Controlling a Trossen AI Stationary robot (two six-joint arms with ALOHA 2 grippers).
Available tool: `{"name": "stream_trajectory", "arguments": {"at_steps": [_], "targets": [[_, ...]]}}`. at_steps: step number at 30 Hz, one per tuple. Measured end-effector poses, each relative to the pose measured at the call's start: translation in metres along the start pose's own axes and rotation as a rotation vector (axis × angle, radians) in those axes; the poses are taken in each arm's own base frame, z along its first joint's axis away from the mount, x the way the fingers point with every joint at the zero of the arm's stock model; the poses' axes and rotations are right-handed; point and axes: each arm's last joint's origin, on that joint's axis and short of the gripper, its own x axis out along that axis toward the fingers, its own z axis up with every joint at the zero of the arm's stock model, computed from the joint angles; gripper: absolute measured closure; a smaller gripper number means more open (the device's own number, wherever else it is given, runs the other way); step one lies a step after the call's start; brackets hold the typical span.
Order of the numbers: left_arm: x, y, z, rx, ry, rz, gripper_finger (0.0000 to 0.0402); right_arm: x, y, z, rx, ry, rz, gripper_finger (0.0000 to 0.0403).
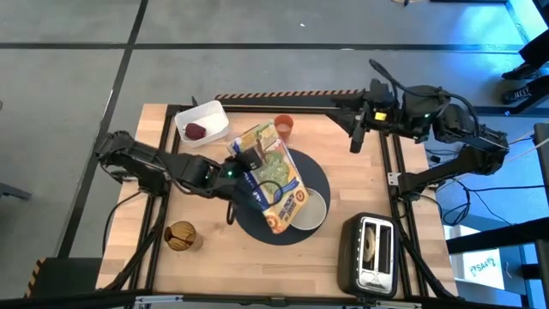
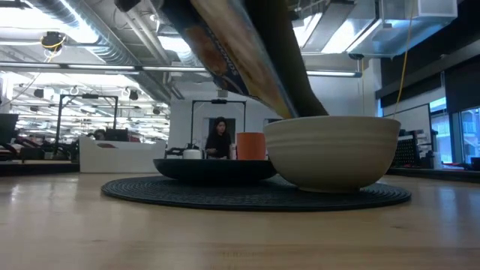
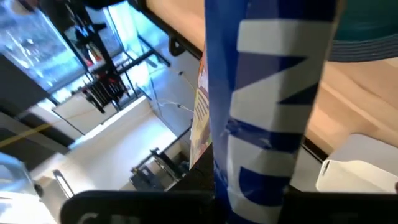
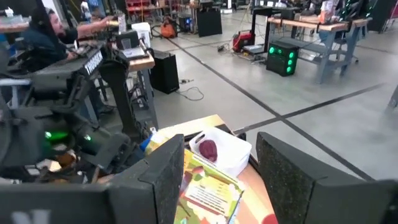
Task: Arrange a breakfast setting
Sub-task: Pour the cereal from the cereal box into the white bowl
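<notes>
Desk [image 1: 343, 163]: pale wood planks. Placemat [image 1: 316, 170]: round, dark blue, ribbed weave. Bowl [image 2: 331, 151]: white, faint horizontal ridges. Cup [image 1: 284, 126]: orange. Cereal box [image 1: 273, 176]: yellow-green front with orange panel, blue-and-white side. Tray [image 1: 202, 121]: white, holding a dark-red fruit [image 1: 196, 130]. Toaster [image 1: 372, 251]: black.

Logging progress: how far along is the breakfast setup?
Done: placemat holds the bowl and plate, cup behind it. In hand: left gripper holds a cereal box tilted over the mat. Left: red fruit sits in its white tray; toaster loaded. Right gripper waits, open.
</notes>
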Motion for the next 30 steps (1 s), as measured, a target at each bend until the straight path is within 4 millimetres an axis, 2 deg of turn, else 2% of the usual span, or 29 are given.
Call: {"name": "stream_trajectory", "arguments": {"at_steps": [13,18,30], "targets": [[-0.006,0.002,0.005,0.097,-0.003,0.047,0.0401,0.007,0.003,-0.002,0.013,0.012,0.016,0.0214],[-0.007,0.003,0.005,0.186,0.04,0.068,0.0401,0.007,0.003,-0.002,0.021,0.014,0.024,0.0214],[-0.014,0.009,0.012,0.17,-0.004,0.128,0.0401,0.007,0.003,-0.002,0.023,0.013,0.024,0.0214]]}}
